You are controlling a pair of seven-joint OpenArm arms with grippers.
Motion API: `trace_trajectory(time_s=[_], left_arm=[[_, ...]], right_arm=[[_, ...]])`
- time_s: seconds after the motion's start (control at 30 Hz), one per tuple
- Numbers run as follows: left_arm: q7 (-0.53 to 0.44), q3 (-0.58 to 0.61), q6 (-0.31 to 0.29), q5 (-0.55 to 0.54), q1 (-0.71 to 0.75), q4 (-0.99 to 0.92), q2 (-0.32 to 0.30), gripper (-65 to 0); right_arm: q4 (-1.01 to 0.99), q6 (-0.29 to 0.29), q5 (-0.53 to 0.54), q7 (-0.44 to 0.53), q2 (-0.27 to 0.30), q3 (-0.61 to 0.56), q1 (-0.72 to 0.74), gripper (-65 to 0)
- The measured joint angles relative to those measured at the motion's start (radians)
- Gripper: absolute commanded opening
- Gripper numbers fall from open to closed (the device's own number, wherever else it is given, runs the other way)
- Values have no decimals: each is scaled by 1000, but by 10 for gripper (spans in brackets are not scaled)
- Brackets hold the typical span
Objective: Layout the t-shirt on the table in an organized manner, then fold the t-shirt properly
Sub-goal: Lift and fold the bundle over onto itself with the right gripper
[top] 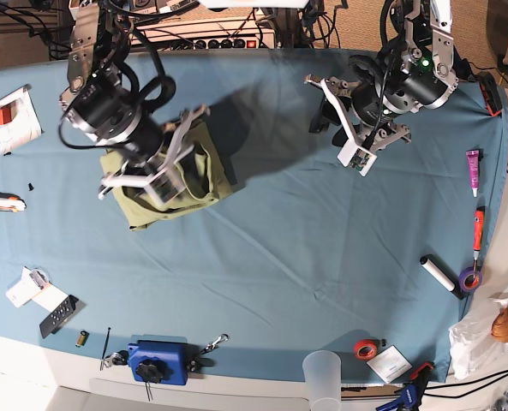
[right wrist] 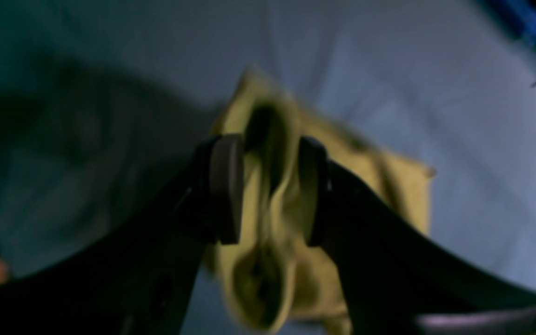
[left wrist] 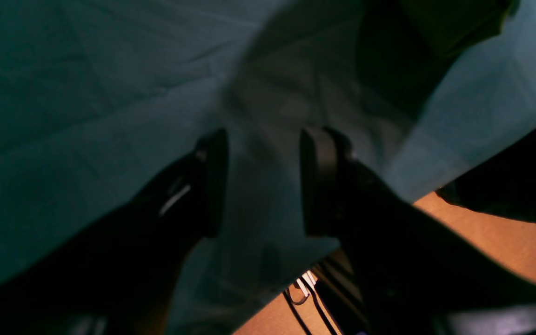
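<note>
Right pincer (right wrist: 268, 188) astride folded t-shirt (right wrist: 389, 186)

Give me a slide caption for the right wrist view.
Right tool with its jaws apart around a raised fold of the olive t-shirt, bunched on the teal table.

T-shirt (right wrist: 268, 195) motion-blurred between pincer fingers (right wrist: 225, 186)
</note>
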Motion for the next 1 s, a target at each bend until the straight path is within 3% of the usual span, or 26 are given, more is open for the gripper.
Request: trace_trajectory(time_s=[0.1, 0.17, 0.33, 0.43, 0.53, 0.67, 1.0], left_arm=[[0, 0, 0, 0, 0, 0, 0, -408], [0, 0, 0, 0, 0, 0, 0, -408], [-11, 0, 0, 0, 0, 0, 0, -408], [-26, 0, 0, 0, 0, 0, 2, -408], [-26, 0, 0, 0, 0, 0, 2, -408], [-26, 1, 0, 0, 0, 0, 2, -408], [-27, 1, 0, 0, -1, 0, 2, -408]], right_arm=[[0, -82, -80, 35, 0, 81, 22, -555], [0, -98, -95, 35, 0, 146, 27, -625], [-63, -117, 10, -6, 0, 252, -7, -650], [-163, -87, 90, -29, 0, 245, -42, -650], [-277, -52, 103, -18, -3, 214, -53, -650], [-312, 37, 147, -18, 0, 175, -53, -650], [-270, 69, 193, -13, -2, 164, -50, -650]])
